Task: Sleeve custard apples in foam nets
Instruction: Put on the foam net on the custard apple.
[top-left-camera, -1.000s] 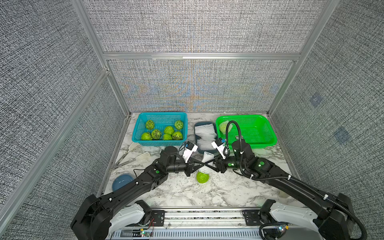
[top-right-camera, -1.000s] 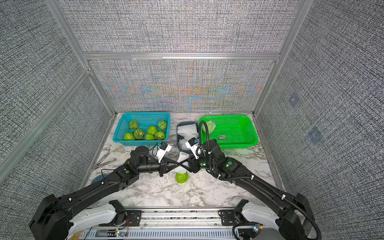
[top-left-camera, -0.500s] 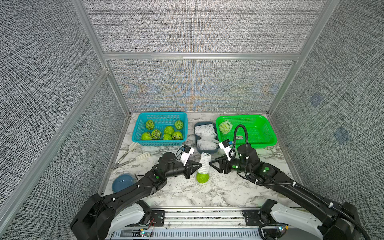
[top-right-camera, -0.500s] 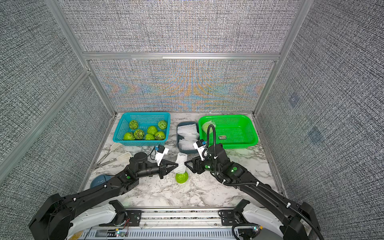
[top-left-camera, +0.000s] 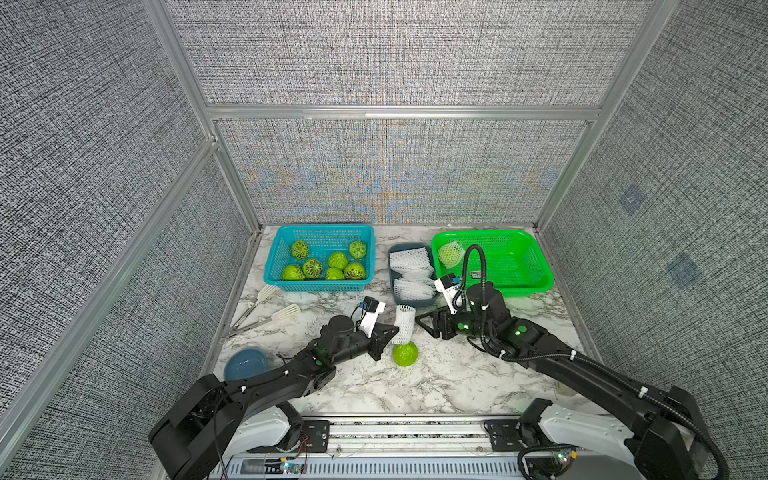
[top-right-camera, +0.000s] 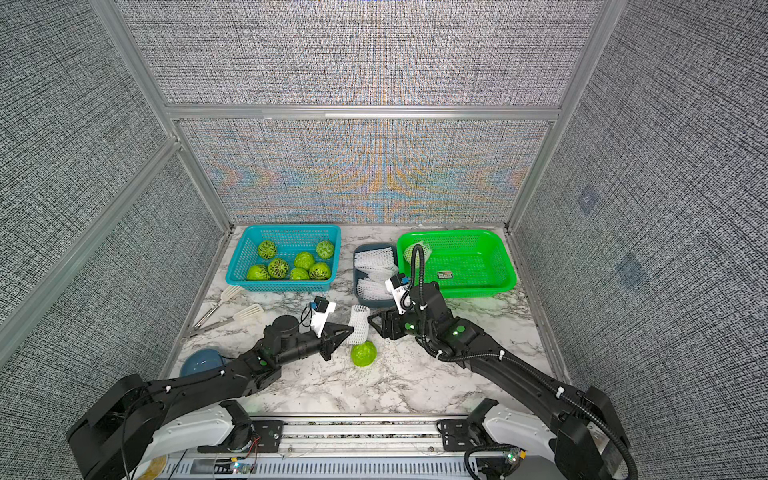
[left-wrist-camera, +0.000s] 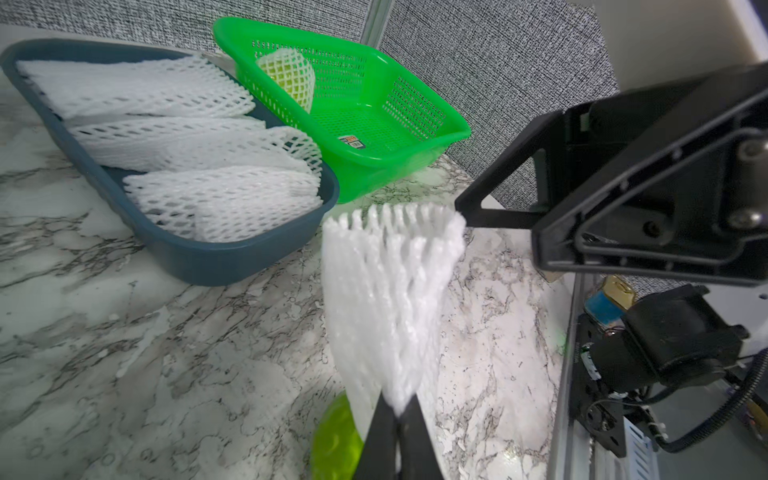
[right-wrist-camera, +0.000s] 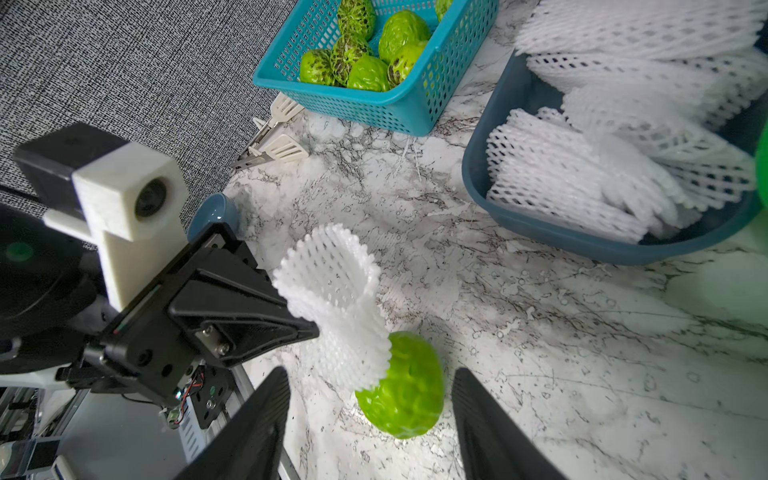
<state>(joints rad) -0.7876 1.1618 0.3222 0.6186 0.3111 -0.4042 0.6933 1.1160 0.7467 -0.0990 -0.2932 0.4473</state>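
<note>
White foam net (top-left-camera: 404, 325), pinched upright by the left gripper (left-wrist-camera: 397, 409), only caps the custard apple (top-left-camera: 405, 354). The right gripper (top-left-camera: 420, 321), jaws spread and empty, should probably catch the lower rim opposite that pinch, stretch it and draw down evenly. The custard apple rests mid-counter, nearer the front edge, just below both grippers.

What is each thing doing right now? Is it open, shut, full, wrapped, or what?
Left gripper: shut on the foam net, pinching its side.
Right gripper: open, holding nothing.
Foam net: upright, lower end touching the custard apple.
Custard apple: on the table, mostly bare.
Blue basket: holds seven bare fruits.
Green basket: holds one sleeved fruit.
Tray: holds spare nets.
Tongs: lying untouched.
</note>
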